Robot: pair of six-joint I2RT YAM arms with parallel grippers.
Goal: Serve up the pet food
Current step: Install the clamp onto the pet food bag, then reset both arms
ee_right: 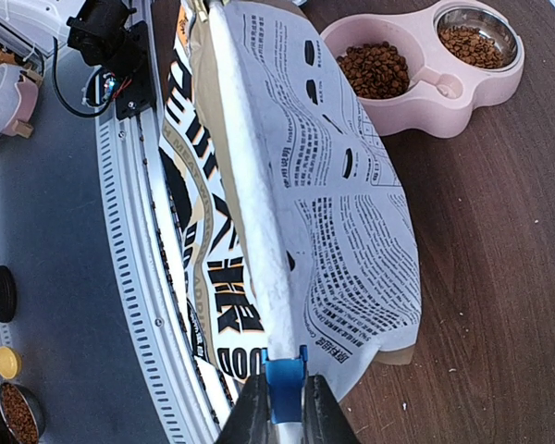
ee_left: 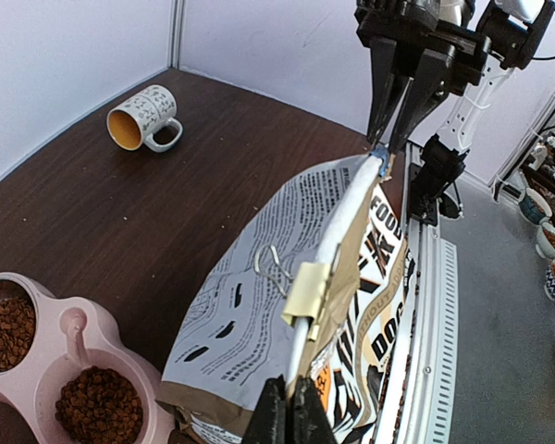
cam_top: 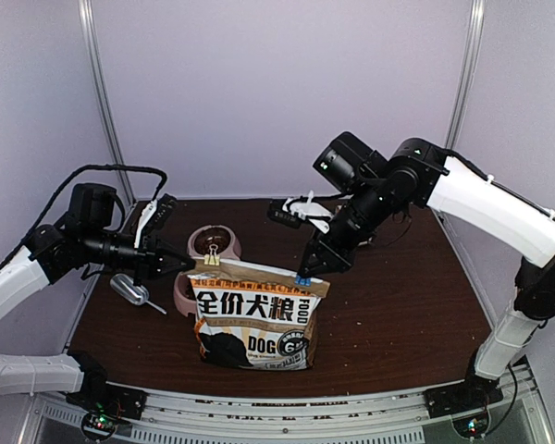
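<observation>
The left gripper [ee_left: 287, 418] is being seen at the left end of the bag [cam_top: 254, 314], with its fingers pinched together on the folded top edge. A gold binder clip [ee_left: 305, 289] is sitting on the fold just right of that grip. At the right end of the fold, the right gripper [ee_right: 284, 407] is being clamped onto a blue clip [ee_right: 285, 379]. The pet food [ee_right: 375, 69] is lying in both compartments of the pink double bowl [ee_right: 444, 106], just behind the bag's left half. Anything inside the bag is hidden.

Risks being judged:
- The bag is being held upright only by its top edge. If the left pinch slips, it is likely to topple onto the bowl or toward the front rail.
- While the gold clip is gripping the fold, a pull on the mouth is likely to tear the paper.
- If the blue clip is being dragged sideways, the bag may be swung and kibble scattered.

Writing being read on the bag front: "全价犬粮", "FOOD" at its right, and "DOG" lower down. The print on the back is too small to read.
</observation>
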